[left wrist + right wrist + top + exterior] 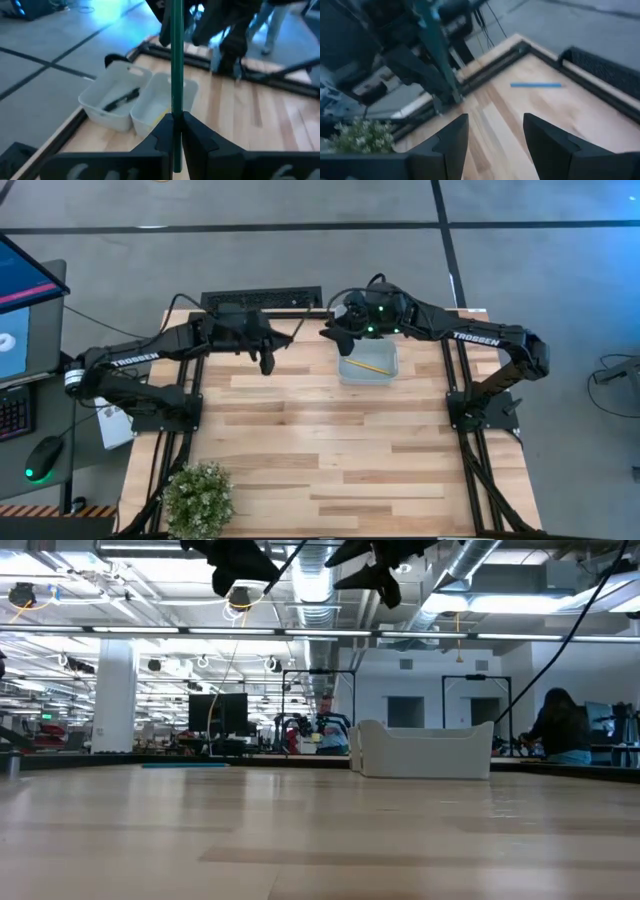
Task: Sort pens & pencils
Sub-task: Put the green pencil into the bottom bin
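The left pincer (pixel 174 131), raised above the counter (pixel 330 450), pinched a green pencil (pixel 175 60) near one end; light, stiff and slick, it likely needed firm mid-shaft grip, while the right pincer (pixel 495 137) hung open, empty.

left arm (pixel 135 360): "TROSSEN" | right arm (pixel 478 337): "TROSSEN" | no other readable text

Even, bright light falls from overhead on the wooden table (pixel 330 450), and shadows under the arms are faint. At table height, rows of ceiling lights (pixel 300 632) glare in the room behind, and the near tabletop is soft and out of focus. Both wrist pictures are dimmer and smeared with blur; in the left wrist picture the green stick (pixel 176 75) stays sharp, and the floor (pixel 60 30) behind it shows blue glare.
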`<control>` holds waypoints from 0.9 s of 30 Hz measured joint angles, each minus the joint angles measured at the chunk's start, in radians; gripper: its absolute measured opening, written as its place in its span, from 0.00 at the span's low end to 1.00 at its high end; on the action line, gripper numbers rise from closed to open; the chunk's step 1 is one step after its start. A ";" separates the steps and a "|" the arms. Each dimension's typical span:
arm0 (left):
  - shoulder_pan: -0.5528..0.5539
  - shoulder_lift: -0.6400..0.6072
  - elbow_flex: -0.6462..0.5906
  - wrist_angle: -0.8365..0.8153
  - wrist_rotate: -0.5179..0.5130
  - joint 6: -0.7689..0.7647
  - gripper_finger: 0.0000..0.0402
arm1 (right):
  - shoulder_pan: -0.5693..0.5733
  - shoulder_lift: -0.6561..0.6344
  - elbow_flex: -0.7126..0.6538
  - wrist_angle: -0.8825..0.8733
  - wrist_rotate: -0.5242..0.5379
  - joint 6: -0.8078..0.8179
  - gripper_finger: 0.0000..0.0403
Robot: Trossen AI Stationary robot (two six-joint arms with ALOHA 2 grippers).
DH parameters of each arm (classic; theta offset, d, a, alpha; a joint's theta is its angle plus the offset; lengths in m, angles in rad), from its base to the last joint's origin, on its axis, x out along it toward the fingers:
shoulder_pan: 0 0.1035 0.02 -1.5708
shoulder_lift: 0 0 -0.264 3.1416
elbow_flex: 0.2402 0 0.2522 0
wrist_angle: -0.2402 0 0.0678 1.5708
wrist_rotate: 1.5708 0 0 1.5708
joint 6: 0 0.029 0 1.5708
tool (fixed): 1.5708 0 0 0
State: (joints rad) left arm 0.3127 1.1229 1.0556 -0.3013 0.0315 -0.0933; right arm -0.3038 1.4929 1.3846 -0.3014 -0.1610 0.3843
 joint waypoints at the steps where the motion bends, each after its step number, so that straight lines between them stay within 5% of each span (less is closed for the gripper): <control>1: 0.013 0.000 0.000 0.012 0.013 -0.007 0.03 | 0.000 -0.002 0.000 0.017 0.001 0.000 0.52; 10: 0.087 0.000 0.000 0.140 0.183 -0.087 0.03 | 0.005 -0.003 0.000 0.134 0.001 -0.042 0.52; 27: 0.098 0.004 0.000 0.273 0.233 -0.166 0.03 | 0.011 -0.002 0.000 0.405 -0.035 -0.019 0.52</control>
State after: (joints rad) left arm 0.4107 1.1267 1.0557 -0.0283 0.2640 -0.2594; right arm -0.2932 1.4906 1.3846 0.1036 -0.1955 0.3656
